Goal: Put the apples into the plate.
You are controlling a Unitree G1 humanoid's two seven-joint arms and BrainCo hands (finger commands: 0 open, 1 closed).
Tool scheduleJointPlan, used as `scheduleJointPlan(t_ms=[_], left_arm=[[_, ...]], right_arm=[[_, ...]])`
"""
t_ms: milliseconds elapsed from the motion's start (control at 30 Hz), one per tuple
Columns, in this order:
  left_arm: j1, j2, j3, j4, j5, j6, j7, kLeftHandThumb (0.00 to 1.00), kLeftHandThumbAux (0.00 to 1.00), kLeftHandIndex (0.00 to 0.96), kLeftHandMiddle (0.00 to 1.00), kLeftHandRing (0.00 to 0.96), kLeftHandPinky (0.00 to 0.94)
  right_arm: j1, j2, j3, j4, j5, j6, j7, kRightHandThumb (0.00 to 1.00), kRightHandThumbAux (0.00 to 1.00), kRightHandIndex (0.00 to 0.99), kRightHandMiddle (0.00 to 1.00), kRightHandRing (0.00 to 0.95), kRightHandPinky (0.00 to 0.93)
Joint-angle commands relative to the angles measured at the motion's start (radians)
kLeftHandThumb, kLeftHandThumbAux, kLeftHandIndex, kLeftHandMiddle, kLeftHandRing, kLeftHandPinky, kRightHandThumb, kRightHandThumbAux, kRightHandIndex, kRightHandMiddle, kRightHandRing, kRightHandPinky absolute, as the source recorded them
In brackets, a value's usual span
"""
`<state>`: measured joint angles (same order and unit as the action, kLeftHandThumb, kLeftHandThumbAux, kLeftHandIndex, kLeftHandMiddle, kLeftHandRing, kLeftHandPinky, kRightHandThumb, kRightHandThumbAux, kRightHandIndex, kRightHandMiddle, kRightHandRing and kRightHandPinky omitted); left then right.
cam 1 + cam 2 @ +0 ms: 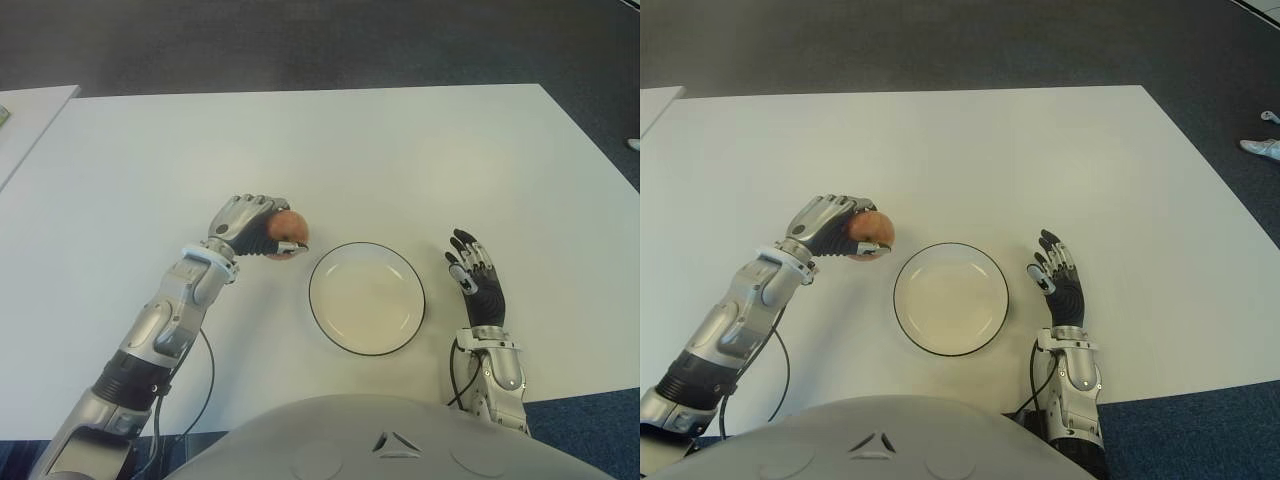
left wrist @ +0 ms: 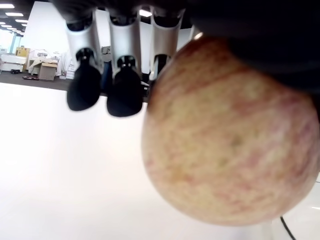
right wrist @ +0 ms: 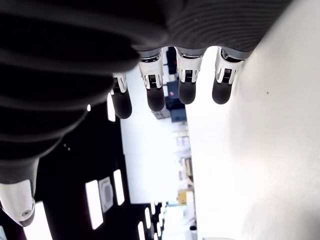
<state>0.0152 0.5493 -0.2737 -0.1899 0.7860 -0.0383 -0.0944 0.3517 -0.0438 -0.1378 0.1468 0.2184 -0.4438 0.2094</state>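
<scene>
Right hand: the robot's black-and-silver right hand (image 1: 474,273) showed just to the right of the round white plate with the thin dark rim (image 1: 318,322), apart from it, fingers (image 3: 187,89) extended and relaxed, gripping nothing; it was clear of the tabletop.

Plate: it sat on the flat white table (image 1: 420,150), near the robot's edge, and there it was, nothing inside it.

Left hand: the silver-and-black left hand (image 1: 255,230) was up at the plate's upper left, just beside the rim, fingers (image 2: 83,87) curled round the fruit.

Apple: the round reddish-yellow streaked apple (image 1: 291,231) was clasped in that left hand, on the plate side of the fist, close to the rim but outside it. In the left wrist view the apple's mottled skin filled much of the picture, with the dark fingertips wrapped beside it.

Apple height: it hung clear of the table.

Table: beyond the plate, bare white surface ran on to the far edge.

Floor: past that edge lay dark grey carpet (image 1: 300,45).
</scene>
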Motion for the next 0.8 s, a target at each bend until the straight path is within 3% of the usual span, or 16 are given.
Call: scheduleJointPlan(t_ms=[33,300,500,800], left_arm=[[0.006,0.001,0.013,-0.024,-0.001,0.006,-0.027,0.85,0.667,0.406,0.514,0.78,0.719],[0.018,-0.016,0.003,-0.079,0.01,0.019,-0.053,0.849,0.667,0.405,0.518,0.783,0.727],[0.027,-0.038,-0.023,-0.136,0.031,0.018,-0.074,0.849,0.666,0.408,0.525,0.786,0.644],[0.036,-0.059,-0.077,-0.177,0.081,-0.051,-0.05,0.848,0.667,0.404,0.522,0.799,0.754]], right_arm=[[0.033,0.018,0.007,0.07,0.008,0.048,0.008,0.268,0.549,0.129,0.108,0.049,0.067],[0.03,0.019,0.003,0.084,0.013,0.037,0.019,0.266,0.551,0.12,0.107,0.049,0.066],[0.03,0.021,0.005,0.085,0.004,0.024,0.016,0.271,0.551,0.128,0.103,0.044,0.058],[0.036,0.025,0.011,0.083,-0.003,0.019,0.015,0.264,0.551,0.128,0.107,0.045,0.059]])
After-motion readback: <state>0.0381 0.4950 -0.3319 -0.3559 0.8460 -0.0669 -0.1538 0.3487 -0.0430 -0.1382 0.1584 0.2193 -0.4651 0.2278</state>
